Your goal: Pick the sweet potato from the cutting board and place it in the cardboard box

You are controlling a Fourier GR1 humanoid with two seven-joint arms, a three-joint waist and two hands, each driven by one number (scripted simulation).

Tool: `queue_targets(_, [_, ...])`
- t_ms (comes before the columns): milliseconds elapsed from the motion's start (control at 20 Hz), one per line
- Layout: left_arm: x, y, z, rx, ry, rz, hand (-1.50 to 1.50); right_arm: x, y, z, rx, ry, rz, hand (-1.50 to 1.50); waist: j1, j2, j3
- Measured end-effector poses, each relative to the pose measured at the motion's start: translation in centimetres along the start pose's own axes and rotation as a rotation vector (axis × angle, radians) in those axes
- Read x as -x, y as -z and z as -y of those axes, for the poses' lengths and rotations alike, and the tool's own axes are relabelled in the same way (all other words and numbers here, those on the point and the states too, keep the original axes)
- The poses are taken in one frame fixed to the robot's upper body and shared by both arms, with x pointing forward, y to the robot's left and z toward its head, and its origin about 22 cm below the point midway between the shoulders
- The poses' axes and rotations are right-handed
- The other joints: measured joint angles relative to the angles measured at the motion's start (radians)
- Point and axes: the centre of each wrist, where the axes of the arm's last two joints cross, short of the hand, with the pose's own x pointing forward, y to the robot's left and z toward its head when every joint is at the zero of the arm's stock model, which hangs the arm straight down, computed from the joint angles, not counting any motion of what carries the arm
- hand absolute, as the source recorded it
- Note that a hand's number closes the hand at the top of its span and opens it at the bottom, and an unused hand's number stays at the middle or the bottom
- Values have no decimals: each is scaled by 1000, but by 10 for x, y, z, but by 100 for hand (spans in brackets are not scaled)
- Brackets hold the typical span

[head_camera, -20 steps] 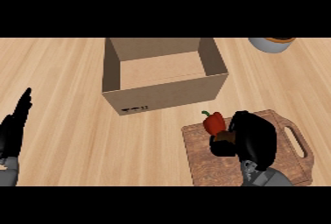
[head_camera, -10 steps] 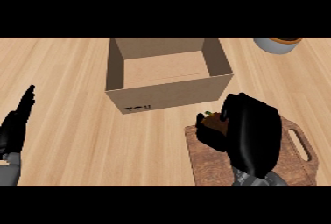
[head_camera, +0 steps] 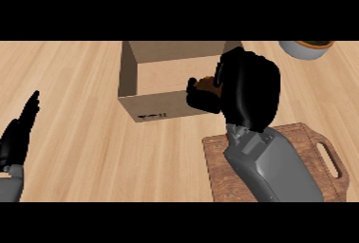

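Black right hand (head_camera: 245,88), fingers curled round orange-brown sweet potato (head_camera: 206,84) showing at its left side, above open brown cardboard box (head_camera: 151,107), near right wall. Under forearm, brown wooden cutting board (head_camera: 308,137). Black left hand (head_camera: 17,137) open at left edge.

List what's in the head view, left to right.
left hand, open at the left edge → cardboard box → right hand, curled round the sweet potato at the box's right wall → bowl at the far right. The cutting board is left out because it spans under the right forearm.
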Motion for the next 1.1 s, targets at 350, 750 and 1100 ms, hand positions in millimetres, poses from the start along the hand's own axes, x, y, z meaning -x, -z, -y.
queue_targets(350, [-9, 4, 4, 10, 2, 13, 0, -27, 57, -17, -11, 117, -64, 150, 14, 5, 0])
queue_targets(750, [-8, -1, 12, 22, -1, 27, 0, -30, 109, -53, -47, 198, -137, 150, 30, 12, 0])
queue_targets(1100, [-13, 6, 16, 28, -5, 42, 0, -19, 130, -82, -52, 170, -211, 150, 46, 22, -1])
